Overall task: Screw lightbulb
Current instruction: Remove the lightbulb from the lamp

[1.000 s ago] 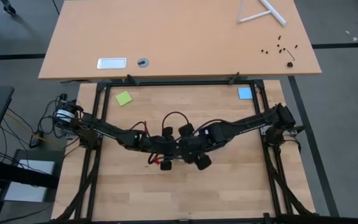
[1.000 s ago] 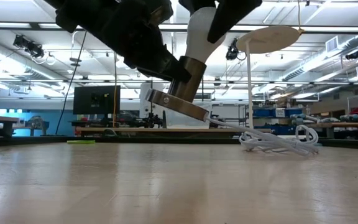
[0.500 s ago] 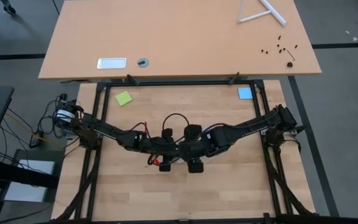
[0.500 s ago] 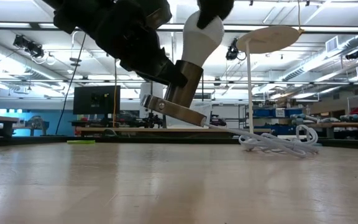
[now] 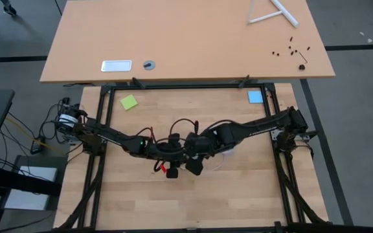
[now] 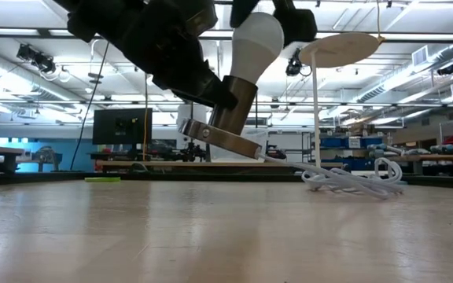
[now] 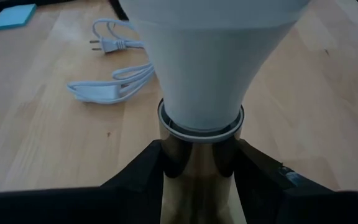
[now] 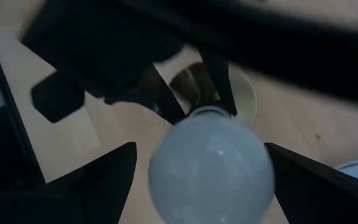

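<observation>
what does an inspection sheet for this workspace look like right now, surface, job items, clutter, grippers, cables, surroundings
surface: light wood table, bare in the near part
job's things: lightbulb seated in the metal socket, both tilted and lifted off the table
clutter: green note and blue note at the far corners
grippers: left gripper shut on the socket's barrel; right gripper open, its fingers apart on either side of the bulb's dome, no contact seen
cables: white cord with plug lying loose on the table
surroundings: second tan table beyond, with white rods and small dark parts; workshop room behind, no people seen
</observation>
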Action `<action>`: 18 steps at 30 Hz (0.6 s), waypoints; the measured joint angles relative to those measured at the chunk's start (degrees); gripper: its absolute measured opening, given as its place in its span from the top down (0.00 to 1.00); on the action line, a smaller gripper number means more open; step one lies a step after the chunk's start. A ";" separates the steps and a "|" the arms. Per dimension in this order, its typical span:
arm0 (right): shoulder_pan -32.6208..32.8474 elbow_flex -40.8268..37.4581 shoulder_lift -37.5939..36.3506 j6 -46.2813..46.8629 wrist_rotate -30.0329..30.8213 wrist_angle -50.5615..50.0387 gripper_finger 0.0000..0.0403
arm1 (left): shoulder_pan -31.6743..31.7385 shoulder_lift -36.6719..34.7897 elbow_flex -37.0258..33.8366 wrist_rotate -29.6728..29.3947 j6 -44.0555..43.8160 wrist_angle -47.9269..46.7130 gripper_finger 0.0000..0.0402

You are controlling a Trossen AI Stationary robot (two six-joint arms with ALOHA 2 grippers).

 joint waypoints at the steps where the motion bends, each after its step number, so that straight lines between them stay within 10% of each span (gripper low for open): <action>1: -0.02 -0.48 0.00 0.08 -0.08 0.10 0.12 | 0.00 0.00 0.00 -0.06 -0.12 0.10 0.63; 18: -0.01 -2.38 0.00 -1.33 3.17 1.99 0.27 | 0.00 0.00 0.02 0.07 -0.30 0.12 0.63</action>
